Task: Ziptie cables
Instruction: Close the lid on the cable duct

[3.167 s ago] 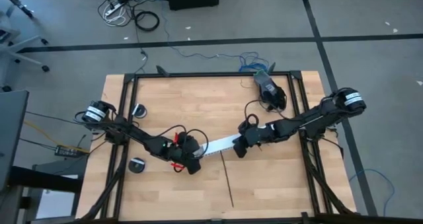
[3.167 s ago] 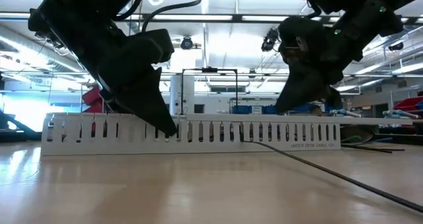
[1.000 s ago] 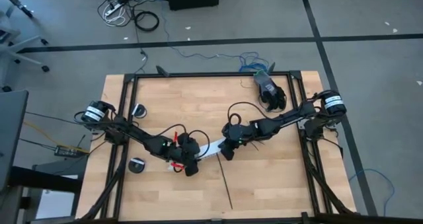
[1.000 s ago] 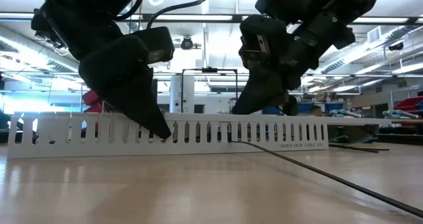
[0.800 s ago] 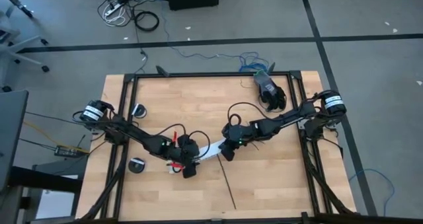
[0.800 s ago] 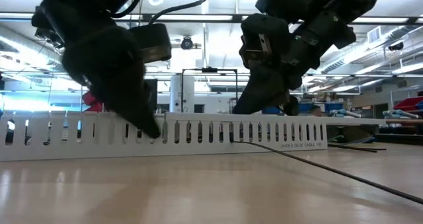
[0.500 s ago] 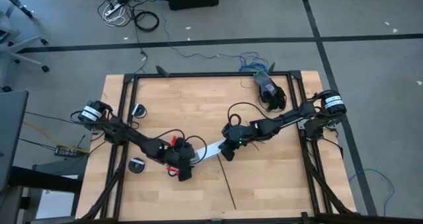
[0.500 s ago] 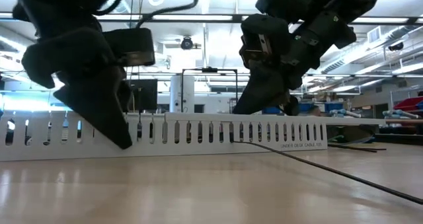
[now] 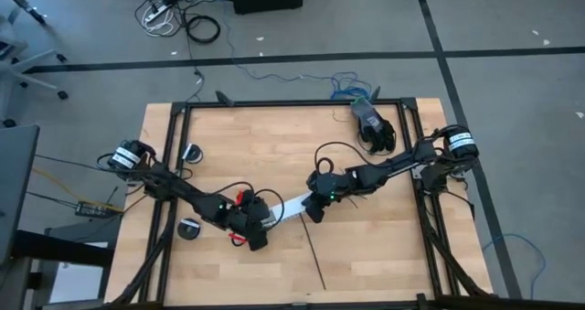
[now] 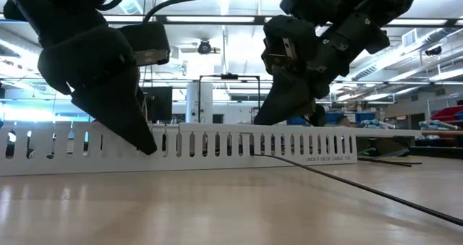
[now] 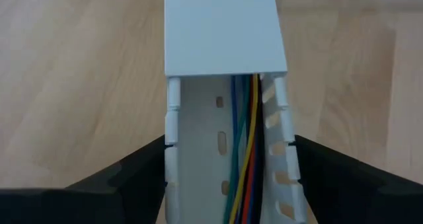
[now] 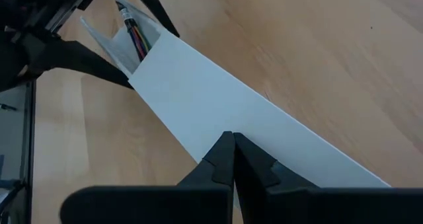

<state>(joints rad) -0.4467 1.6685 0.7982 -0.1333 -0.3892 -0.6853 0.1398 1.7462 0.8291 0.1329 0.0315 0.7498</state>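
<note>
Channel end exposed — cables not yet tied

Left gripper (image 11: 225, 178) straddles the white channel (image 11: 225, 32), fingers apart around the cables (image 11: 243, 138); right gripper (image 12: 231, 159), fingers together, presses its lid; the ziptie (image 9: 313, 255) sticks out of its side slot — fetching that probably comes next.

— What is the table (image 9: 366, 246) made of?
— Pale wood planks, smooth, with a faint sheen.
— And near its middle?
— A matt white plastic slotted channel (image 11: 225, 45) holding the cables (image 11: 246, 145) in glossy coloured plastic.
</note>
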